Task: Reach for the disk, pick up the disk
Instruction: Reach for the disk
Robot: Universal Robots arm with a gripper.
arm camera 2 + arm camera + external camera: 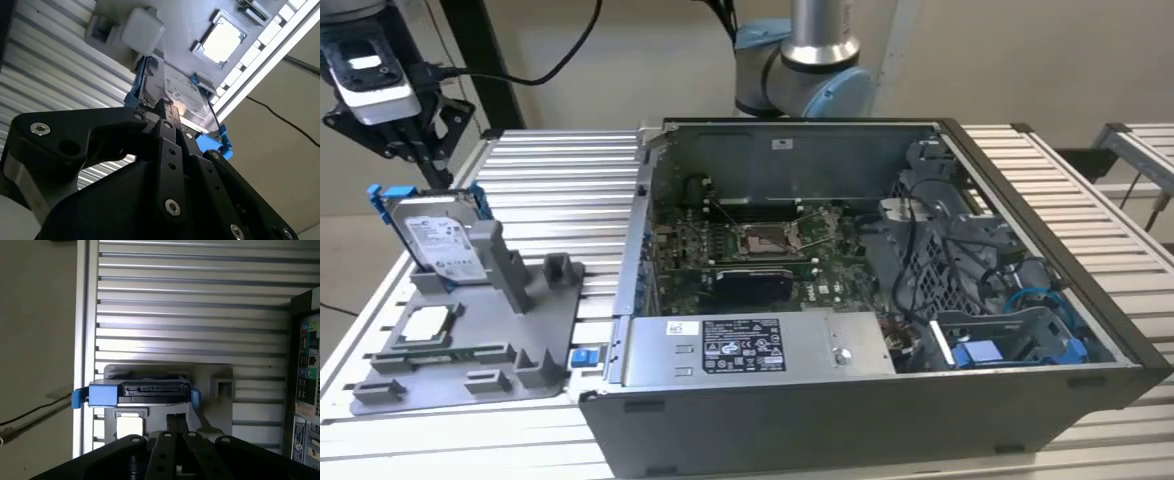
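Note:
The disk point(440, 238) is a silver-grey hard drive with a white label and blue side rails. It stands tilted on its edge in a grey fixture point(520, 335) at the exterior view's left. My gripper point(432, 168) hangs just above the disk's upper edge, apart from it, with its fingers shut and nothing between them. In the second wrist view the fingertips point(167, 105) point at the disk point(181, 92) from close by. In the first wrist view the disk point(145, 392) shows end-on beyond the gripper point(176, 418).
A square silver processor chip point(430, 322) lies on the fixture in front of the disk, with a small blue bracket point(583, 357) at the fixture's edge. An open computer case point(854, 290) fills the middle and right of the ribbed table point(560, 190).

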